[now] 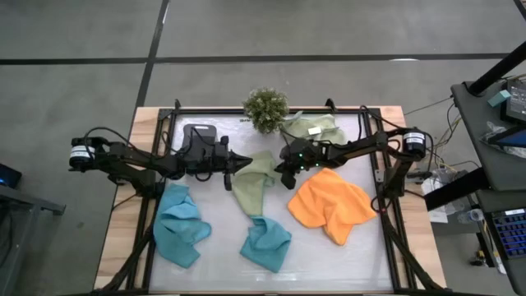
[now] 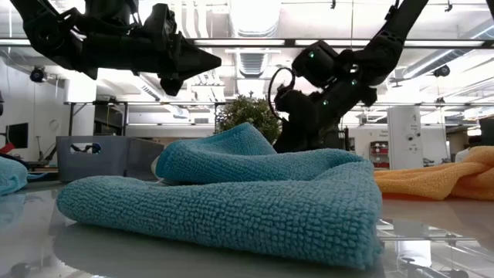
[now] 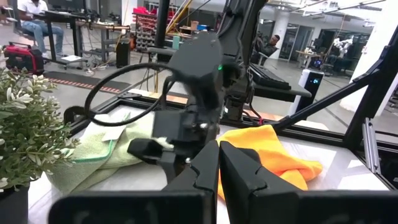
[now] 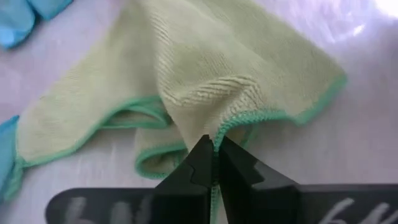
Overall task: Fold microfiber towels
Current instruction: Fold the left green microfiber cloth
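A pale sage-green towel (image 1: 253,182) lies crumpled at the table's middle. My right gripper (image 1: 284,173) is shut on its right edge and also shows in the right wrist view (image 4: 214,149). My left gripper (image 1: 245,162) is shut and empty, hovering just left of this towel, its tips pointing at the right gripper (image 3: 219,155). A second sage-green towel (image 1: 312,129) with a white tag lies at the far right. An orange towel (image 1: 330,207) lies at the right. Two teal-blue towels (image 1: 181,224) (image 1: 267,244) lie crumpled at the near left and near middle. My right gripper pinches the sage-green towel's green-stitched hem (image 4: 235,119) between its two fingertips. The fingers come from above, slanting in from the table's right. The cloth puckers into ridges toward the fingers, and the rest of the towel (image 4: 93,106) lies on the table. I cannot tell whether it holds one layer or several.
A small bushy plant (image 1: 265,108) stands at the far middle. A dark grey tray (image 1: 200,136) sits at the far left, under the left arm. A black frame (image 1: 386,205) runs along the table's sides. In the low view the near teal towel (image 2: 231,193) hides the table behind it.
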